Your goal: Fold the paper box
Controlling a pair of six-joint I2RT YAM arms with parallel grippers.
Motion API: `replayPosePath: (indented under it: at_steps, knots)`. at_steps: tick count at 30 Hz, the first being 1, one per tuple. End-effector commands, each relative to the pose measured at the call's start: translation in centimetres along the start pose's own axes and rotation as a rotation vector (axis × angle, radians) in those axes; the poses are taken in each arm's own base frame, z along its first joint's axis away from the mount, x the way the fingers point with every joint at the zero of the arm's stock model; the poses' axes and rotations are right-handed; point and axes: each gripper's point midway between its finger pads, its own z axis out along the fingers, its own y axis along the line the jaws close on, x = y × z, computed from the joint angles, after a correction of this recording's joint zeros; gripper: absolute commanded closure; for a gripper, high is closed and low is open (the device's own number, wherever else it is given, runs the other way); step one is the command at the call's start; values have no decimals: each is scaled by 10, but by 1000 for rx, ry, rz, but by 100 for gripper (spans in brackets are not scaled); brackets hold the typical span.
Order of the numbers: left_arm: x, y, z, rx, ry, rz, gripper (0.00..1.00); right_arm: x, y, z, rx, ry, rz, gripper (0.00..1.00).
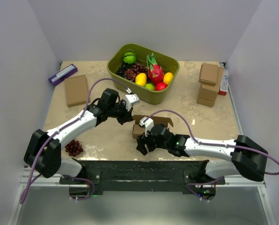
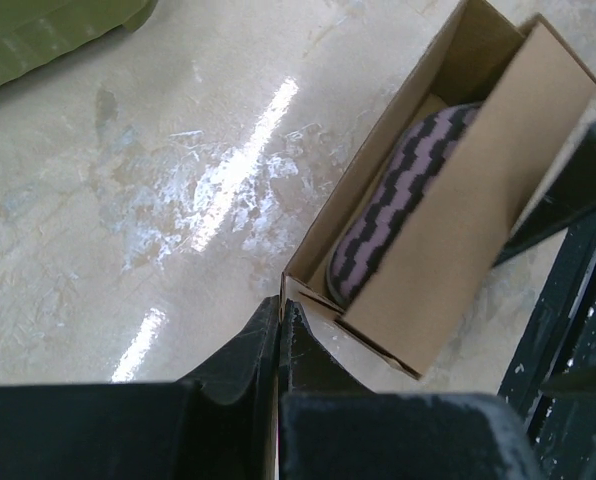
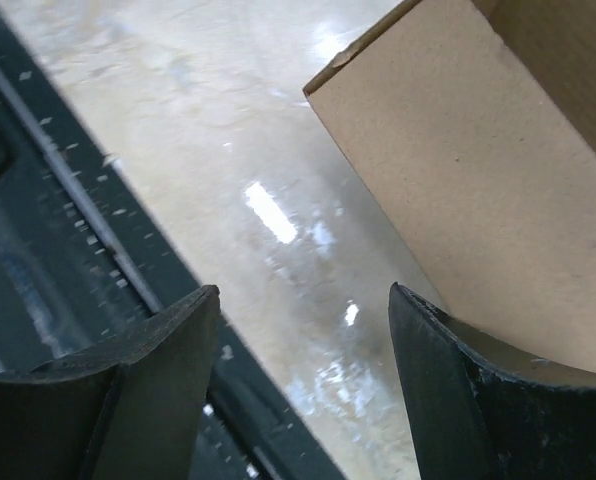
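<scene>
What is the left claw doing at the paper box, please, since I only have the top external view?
Observer: The left wrist view shows the left claw shut, pinching a corner wall of the paper box.
Operator: Thank you. And how does the right claw stand?
Observer: Its wrist view shows the jaws open with nothing between them, and a panel of the box just beside one jaw.
</scene>
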Motion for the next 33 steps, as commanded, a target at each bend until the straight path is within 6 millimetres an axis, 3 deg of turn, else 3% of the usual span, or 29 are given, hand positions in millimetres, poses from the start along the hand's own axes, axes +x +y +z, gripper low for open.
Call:
replayPosePath:
  at_steps: [1, 8, 17, 23, 24, 28, 33]
  knots:
    - [-19, -15, -2, 86, -55, 53, 100, -46, -15, 9, 121, -165, 13, 29]
    - [-10, -33, 0, 172, -40, 51, 100, -57, -29, 11, 206, -218, 33, 28]
    - [-5, -43, 4, 227, -20, 58, 100, -61, -27, 25, 186, -239, -15, 24]
    - [-2, -30, 5, 144, 2, 49, 100, -74, -16, 27, 141, -258, -54, 19]
    - [0, -21, 6, 89, 18, 41, 100, -75, -17, 24, 146, -253, -82, 13]
    - [-4, -9, 4, 31, 25, 41, 100, -76, -10, 5, 101, -238, -150, 6]
    - [-4, -5, 4, 28, 31, 34, 100, -88, -16, -39, 145, -278, -145, 1]
